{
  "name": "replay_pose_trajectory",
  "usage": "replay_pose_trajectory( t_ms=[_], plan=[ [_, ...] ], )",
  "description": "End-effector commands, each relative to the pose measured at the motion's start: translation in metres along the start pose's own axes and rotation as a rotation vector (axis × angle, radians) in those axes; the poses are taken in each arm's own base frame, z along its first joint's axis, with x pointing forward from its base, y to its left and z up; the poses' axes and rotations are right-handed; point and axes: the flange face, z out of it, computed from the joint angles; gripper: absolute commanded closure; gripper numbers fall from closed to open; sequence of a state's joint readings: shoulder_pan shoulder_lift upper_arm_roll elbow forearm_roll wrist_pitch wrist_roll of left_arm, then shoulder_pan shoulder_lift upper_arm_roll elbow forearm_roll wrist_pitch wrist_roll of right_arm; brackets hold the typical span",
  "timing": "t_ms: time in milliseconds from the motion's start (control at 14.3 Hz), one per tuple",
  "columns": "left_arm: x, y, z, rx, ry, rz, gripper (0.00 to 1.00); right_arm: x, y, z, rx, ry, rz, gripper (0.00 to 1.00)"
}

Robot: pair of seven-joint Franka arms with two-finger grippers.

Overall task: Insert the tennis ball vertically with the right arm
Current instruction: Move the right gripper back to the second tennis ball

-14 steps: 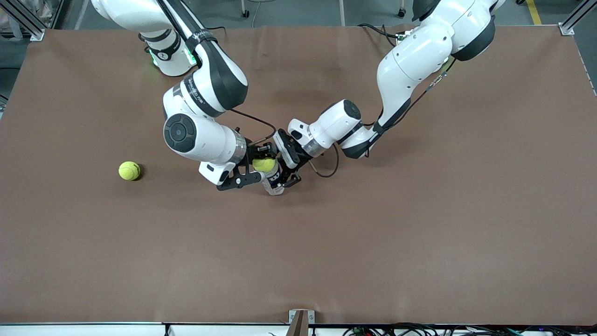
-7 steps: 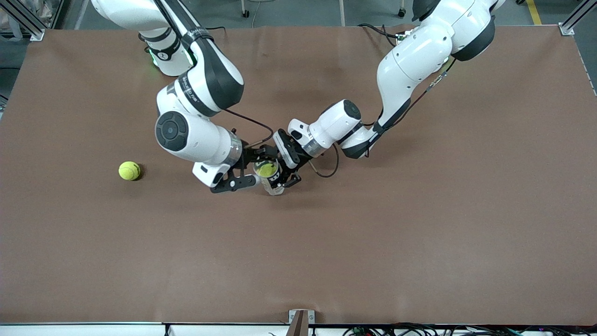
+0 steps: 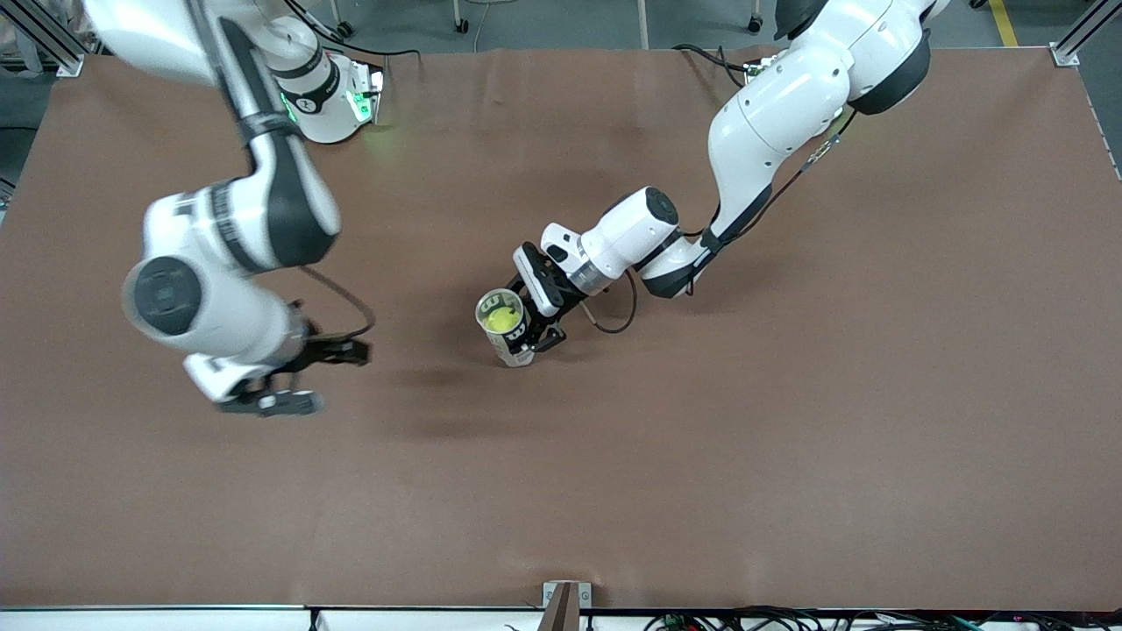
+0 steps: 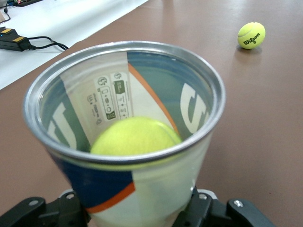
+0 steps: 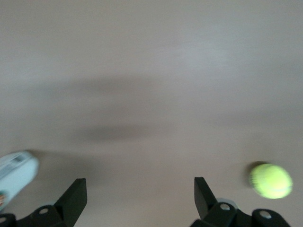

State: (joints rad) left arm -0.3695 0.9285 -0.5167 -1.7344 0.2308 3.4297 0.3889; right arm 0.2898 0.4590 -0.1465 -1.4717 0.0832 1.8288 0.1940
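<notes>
Released, the tennis ball [image 3: 500, 321] now sits inside the upright can [image 3: 508, 331], mouth up, clamped by the left gripper [image 3: 536, 330]; the right gripper [image 3: 308, 379], fingers spread, has swung toward its table end.

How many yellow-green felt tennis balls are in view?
2. One tennis ball sits inside the clear plastic can; the second ball lies loose on the brown table toward the right arm's end, hidden by that arm in the front view.

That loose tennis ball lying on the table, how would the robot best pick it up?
Probably from straight above, fingers closing across the loose ball's widest middle. It is round and lies alone on the open table, so nothing blocks either side. The right gripper, open with nothing in it, is over that end of the table.
</notes>
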Motion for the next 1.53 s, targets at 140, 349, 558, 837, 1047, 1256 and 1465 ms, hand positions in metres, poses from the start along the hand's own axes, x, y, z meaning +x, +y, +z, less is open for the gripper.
replay_pose_trajectory(
  t_ms=[140,349,558,837,1047,1256,1465],
  plan=[
    [0.000,0.000,0.003,0.004,0.011,-0.016,0.28,0.025,0.150,0.052,-0.001,-0.086,-0.042,0.00],
    [0.001,0.000,0.003,0.006,0.014,-0.016,0.28,0.022,0.198,0.091,-0.006,-0.126,-0.104,0.00],
    [0.004,0.002,0.002,0.004,0.018,-0.017,0.27,0.001,0.224,0.135,0.013,-0.194,-0.082,0.00],
    [0.006,0.001,0.002,0.006,0.022,-0.017,0.25,-0.039,0.222,0.169,0.035,-0.284,-0.094,0.00],
    [0.006,0.001,0.002,0.006,0.023,-0.018,0.23,-0.052,0.226,0.176,0.029,-0.301,-0.098,0.00],
    [0.007,0.001,0.002,0.006,0.023,-0.028,0.21,-0.066,0.229,0.197,0.018,-0.308,-0.101,0.00],
    [0.007,0.000,0.002,0.007,0.024,-0.031,0.21,-0.076,0.228,0.214,0.016,-0.296,-0.101,0.00]
  ],
)
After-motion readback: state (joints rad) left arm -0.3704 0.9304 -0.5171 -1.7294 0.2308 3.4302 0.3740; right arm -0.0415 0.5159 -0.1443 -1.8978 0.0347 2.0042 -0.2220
